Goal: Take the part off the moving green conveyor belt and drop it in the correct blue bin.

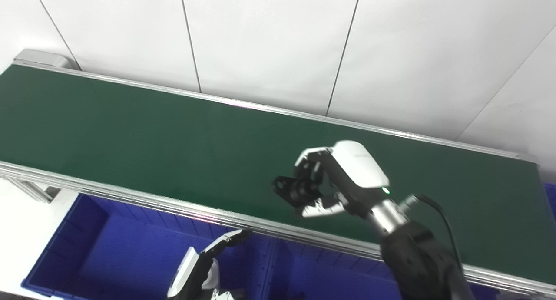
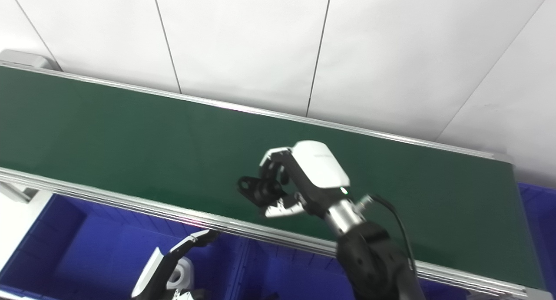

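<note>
White wall panels back the green belt, where I see my right hand closed on the black part above it, my left hand open over a blue bin.

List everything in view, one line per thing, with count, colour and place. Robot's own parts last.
conveyor belt: one, green with silver rails, running across the middle
part: one, black, held over the belt's near side
blue bins: at least two, below the belt's near rail
wall panels: white, behind the belt
right hand: one, white and black, shut on the part
left hand: one, white and black, open, over the bins
</note>
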You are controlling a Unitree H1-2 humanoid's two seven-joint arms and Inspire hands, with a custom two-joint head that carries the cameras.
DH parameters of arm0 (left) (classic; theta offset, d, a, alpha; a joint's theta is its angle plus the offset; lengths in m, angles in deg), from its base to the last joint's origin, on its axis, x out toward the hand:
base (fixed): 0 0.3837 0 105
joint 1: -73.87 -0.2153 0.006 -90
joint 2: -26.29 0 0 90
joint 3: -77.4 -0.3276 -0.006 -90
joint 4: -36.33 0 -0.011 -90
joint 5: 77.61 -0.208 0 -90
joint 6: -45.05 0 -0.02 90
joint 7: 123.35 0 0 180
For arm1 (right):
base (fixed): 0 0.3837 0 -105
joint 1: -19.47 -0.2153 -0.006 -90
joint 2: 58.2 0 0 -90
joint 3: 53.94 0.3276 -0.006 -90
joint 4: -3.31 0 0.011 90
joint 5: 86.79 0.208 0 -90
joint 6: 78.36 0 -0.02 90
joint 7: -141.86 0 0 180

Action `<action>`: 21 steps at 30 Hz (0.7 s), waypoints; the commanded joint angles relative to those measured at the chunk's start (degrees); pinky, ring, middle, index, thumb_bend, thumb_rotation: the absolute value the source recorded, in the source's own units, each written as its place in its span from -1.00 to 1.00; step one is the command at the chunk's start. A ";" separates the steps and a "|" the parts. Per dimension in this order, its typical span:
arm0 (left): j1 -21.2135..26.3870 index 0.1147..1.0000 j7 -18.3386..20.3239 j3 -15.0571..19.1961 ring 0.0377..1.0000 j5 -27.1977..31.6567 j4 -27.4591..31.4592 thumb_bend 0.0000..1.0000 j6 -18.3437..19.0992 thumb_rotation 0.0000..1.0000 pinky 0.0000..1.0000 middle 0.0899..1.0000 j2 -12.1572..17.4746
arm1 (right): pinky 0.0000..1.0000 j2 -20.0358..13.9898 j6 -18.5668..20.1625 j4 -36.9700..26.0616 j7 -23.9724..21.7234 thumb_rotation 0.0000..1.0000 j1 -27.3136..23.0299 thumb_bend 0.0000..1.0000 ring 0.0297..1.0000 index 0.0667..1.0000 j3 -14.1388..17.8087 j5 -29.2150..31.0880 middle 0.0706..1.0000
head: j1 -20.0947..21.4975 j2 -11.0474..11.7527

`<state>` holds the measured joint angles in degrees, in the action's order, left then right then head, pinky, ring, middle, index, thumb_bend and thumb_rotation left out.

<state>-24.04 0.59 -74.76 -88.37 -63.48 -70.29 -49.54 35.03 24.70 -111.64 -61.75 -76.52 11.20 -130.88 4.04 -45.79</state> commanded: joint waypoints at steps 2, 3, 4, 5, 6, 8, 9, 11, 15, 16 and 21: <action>-1.01 0.53 0.78 1.68 0.55 -0.16 3.40 0.61 -1.59 0.70 0.51 0.57 1.62 | -0.66 0.73 3.37 -5.99 -1.10 -1.00 4.38 0.04 -0.22 -0.10 2.94 3.64 -0.09 | 0.85 -1.76; -1.36 0.53 1.22 2.20 0.54 0.01 3.99 0.61 -1.59 0.71 0.50 0.57 1.78 | -0.68 0.76 4.14 -7.28 -1.43 -1.00 5.99 0.04 -0.22 -0.10 3.44 4.01 -0.09 | 1.68 -2.83; -1.56 0.53 1.57 2.63 0.54 0.03 4.42 0.62 -1.59 0.71 0.50 0.57 1.89 | -0.69 0.56 4.09 -8.09 -1.27 -1.00 7.54 0.04 -0.22 -0.10 3.83 4.50 -0.09 | 1.68 -2.83; -1.91 0.54 2.42 3.26 0.54 0.45 5.22 0.61 -1.59 0.71 0.49 0.57 2.13 | -0.69 0.45 4.34 -8.98 -1.34 -1.00 9.02 0.04 -0.24 -0.10 4.12 4.83 -0.09 | 2.91 -4.13; -2.22 0.54 3.19 3.84 0.54 0.76 5.79 0.62 -1.59 0.71 0.49 0.58 2.26 | -0.69 0.43 4.45 -9.52 -1.43 -1.00 9.93 0.04 -0.24 -0.10 4.33 5.00 -0.09 | 2.91 -4.13; -3.10 0.54 5.78 5.88 0.54 2.48 7.62 0.62 -1.59 0.68 0.48 0.58 2.55 | -0.70 0.08 4.79 -10.80 -1.24 -1.00 14.21 0.04 -0.25 -0.10 4.50 4.11 -0.10 | 5.01 -5.41; -3.67 0.53 7.40 7.15 0.54 3.46 8.50 0.63 -1.59 0.67 0.48 0.57 2.58 | -0.71 -0.09 4.31 -10.94 -0.64 -1.00 16.38 0.04 -0.25 -0.10 4.59 3.97 -0.10 | 5.48 -5.62; -5.27 0.53 11.09 10.29 0.54 5.48 10.10 0.61 -1.59 0.63 0.47 0.58 2.24 | -0.67 -0.02 3.45 -10.58 0.62 -1.00 20.05 0.03 -0.26 -0.10 5.03 4.71 -0.09 | 6.52 -6.23; -8.54 0.52 19.94 17.75 0.54 9.26 12.35 0.59 -1.59 0.54 0.47 0.57 0.69 | -0.64 0.12 1.28 -8.38 3.61 -1.00 24.87 0.03 -0.23 -0.10 5.80 5.64 -0.08 | 9.03 -8.04; -9.05 0.52 22.41 19.67 0.55 9.77 12.76 0.59 -1.59 0.54 0.47 0.57 0.39 | -0.64 0.05 0.62 -7.56 4.53 -1.00 25.75 0.03 -0.22 -0.10 5.93 5.61 -0.08 | 9.67 -8.29; -10.89 0.55 35.32 30.17 0.55 13.06 13.16 0.55 -1.59 0.54 0.47 0.57 -3.02 | -0.65 -0.34 -1.65 -2.89 8.72 -1.00 27.53 0.03 -0.25 -0.10 5.70 4.54 -0.08 | 11.93 -9.66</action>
<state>-35.04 33.11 -46.50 -76.25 -51.76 -70.34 -51.97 34.72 26.56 -113.81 -55.22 -48.68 16.87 -126.13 15.99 -55.46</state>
